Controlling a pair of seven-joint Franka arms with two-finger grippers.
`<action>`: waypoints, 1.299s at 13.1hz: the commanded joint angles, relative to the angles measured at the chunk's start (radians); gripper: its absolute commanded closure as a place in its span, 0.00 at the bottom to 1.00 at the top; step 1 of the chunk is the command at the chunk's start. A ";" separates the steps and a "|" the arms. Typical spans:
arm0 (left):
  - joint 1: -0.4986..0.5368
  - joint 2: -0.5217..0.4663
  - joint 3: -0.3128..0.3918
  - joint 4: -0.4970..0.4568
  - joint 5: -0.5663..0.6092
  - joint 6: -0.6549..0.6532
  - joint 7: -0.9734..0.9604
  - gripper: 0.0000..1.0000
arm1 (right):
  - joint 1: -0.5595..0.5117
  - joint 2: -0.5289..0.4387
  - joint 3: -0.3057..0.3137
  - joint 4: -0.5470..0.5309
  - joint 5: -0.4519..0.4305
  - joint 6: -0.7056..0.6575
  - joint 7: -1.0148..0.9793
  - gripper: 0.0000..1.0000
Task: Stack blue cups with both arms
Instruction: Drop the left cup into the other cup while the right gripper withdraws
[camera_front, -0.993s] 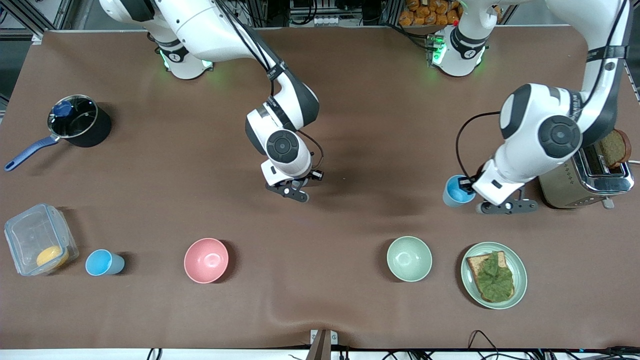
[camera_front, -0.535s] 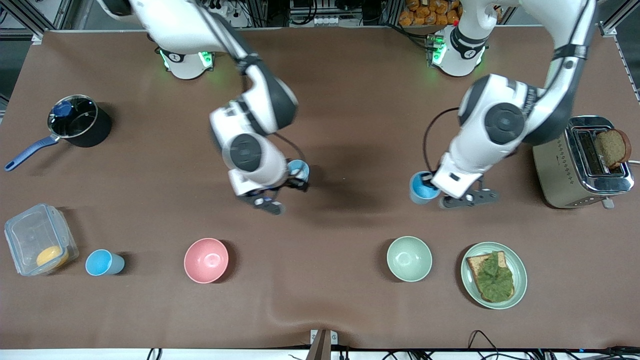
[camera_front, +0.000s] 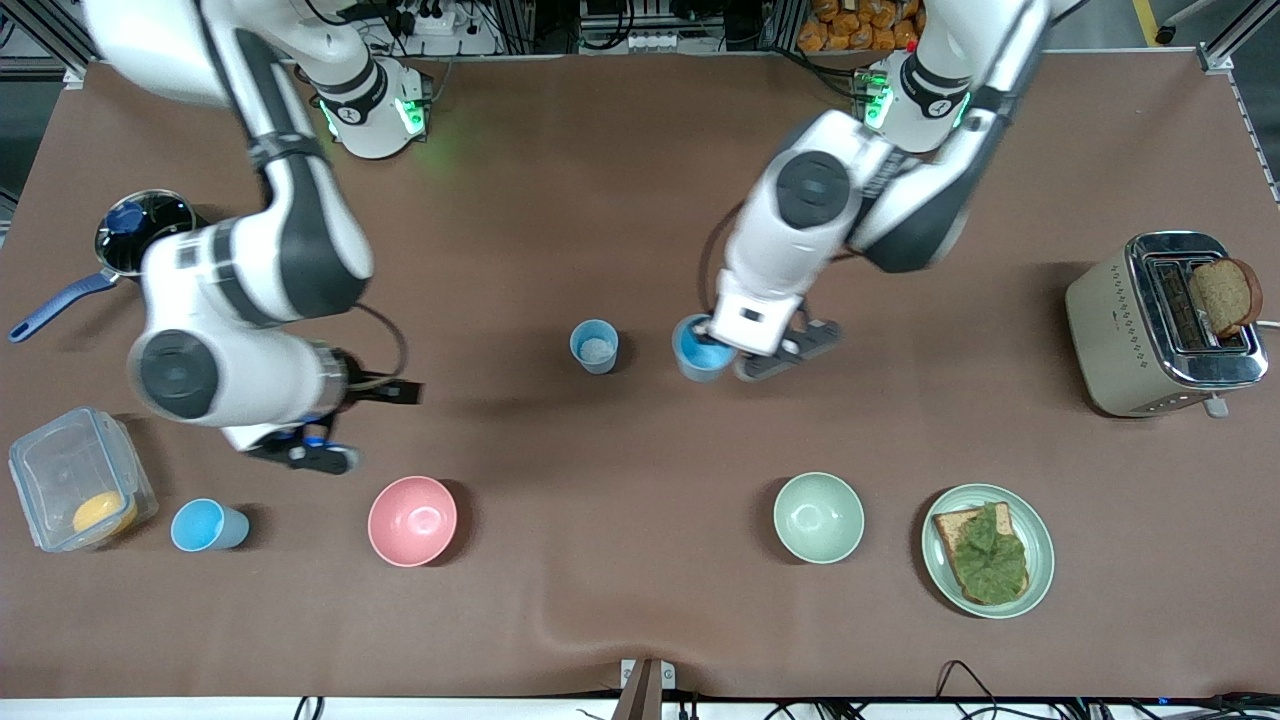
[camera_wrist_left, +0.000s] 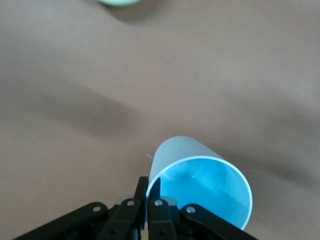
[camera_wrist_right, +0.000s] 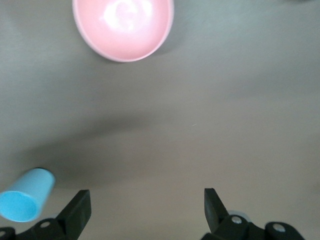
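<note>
One blue cup (camera_front: 594, 346) stands upright alone in the middle of the table. My left gripper (camera_front: 728, 358) is shut on the rim of a second blue cup (camera_front: 699, 352) and holds it just beside the standing cup, toward the left arm's end. The left wrist view shows one finger inside and one outside the wall of the held cup (camera_wrist_left: 200, 182) at my left gripper (camera_wrist_left: 148, 184). A third blue cup (camera_front: 205, 525) stands near the front edge; it does not show in the right wrist view (camera_wrist_right: 24, 201). My right gripper (camera_front: 305, 457) is open and empty (camera_wrist_right: 145, 204), above the table between that cup and the pink bowl (camera_front: 412, 520).
A clear container (camera_front: 75, 480) with something yellow in it stands beside the third cup. A black saucepan (camera_front: 155, 240) is farther back. A pale green bowl (camera_front: 818, 517), a plate with toast (camera_front: 988, 550) and a toaster (camera_front: 1165, 325) are toward the left arm's end.
My right gripper has left the middle cup standing and swung toward the right arm's end, near the third cup. My left gripper has carried its cup toward the middle cup.
</note>
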 joint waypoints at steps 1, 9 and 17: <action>-0.103 0.108 0.018 0.131 -0.004 0.014 -0.161 1.00 | -0.052 -0.146 0.013 -0.127 -0.066 0.013 -0.116 0.00; -0.242 0.230 0.026 0.135 0.115 0.088 -0.377 1.00 | -0.190 -0.470 0.015 -0.295 -0.122 0.000 -0.233 0.00; -0.237 0.268 0.024 0.136 0.122 0.153 -0.396 0.32 | -0.219 -0.507 0.013 -0.276 -0.113 -0.054 -0.266 0.00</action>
